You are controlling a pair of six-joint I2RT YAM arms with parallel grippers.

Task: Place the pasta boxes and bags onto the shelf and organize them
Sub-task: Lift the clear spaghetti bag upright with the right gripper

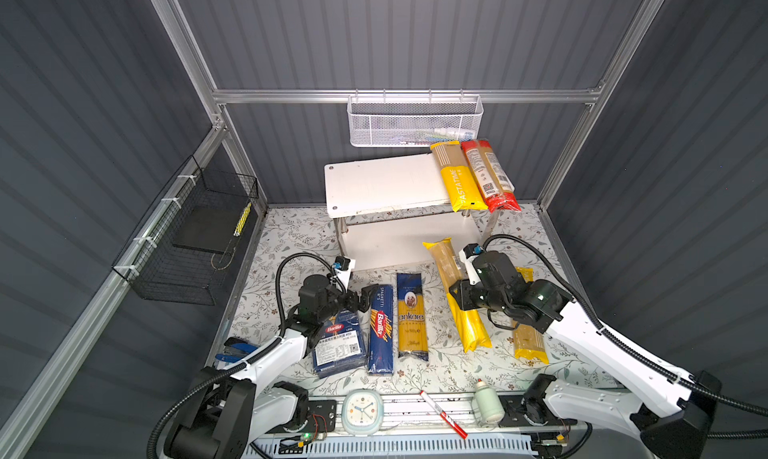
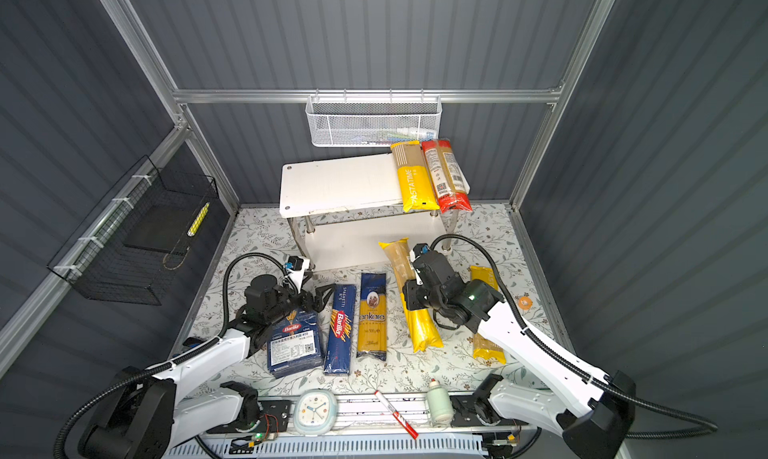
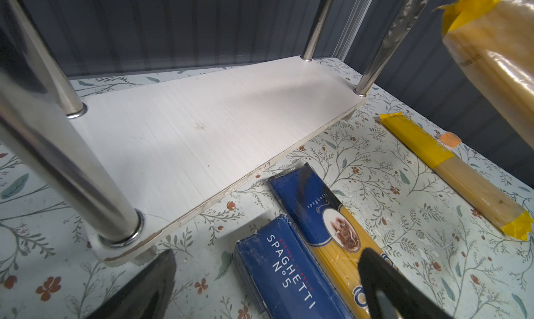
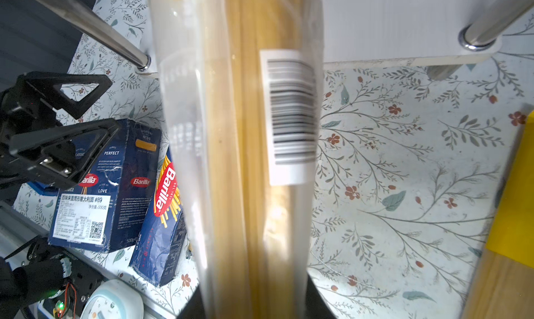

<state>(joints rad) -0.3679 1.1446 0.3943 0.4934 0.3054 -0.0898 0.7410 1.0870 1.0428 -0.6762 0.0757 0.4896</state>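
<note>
The white shelf (image 1: 382, 186) carries a yellow Pastatime bag (image 1: 457, 178) and a red-and-clear bag (image 1: 490, 174) at the right end of its top board. My right gripper (image 1: 460, 298) is shut on another yellow bag (image 4: 245, 158), held above the table in front of the shelf's lower board (image 3: 202, 124). On the table lie the wide Barilla box (image 1: 338, 344), the narrow box (image 1: 380, 332), the ankara bag (image 1: 411, 315) and a yellow bag (image 1: 530, 344) partly under the right arm. My left gripper (image 1: 365, 297) hangs open over the narrow box's far end (image 3: 289, 274).
A white mesh basket (image 1: 415, 122) hangs on the back wall above the shelf. A black wire basket (image 1: 195, 236) is on the left wall. A clock (image 1: 361, 411), red marker (image 1: 442, 413) and small bottle (image 1: 488, 403) lie along the front edge.
</note>
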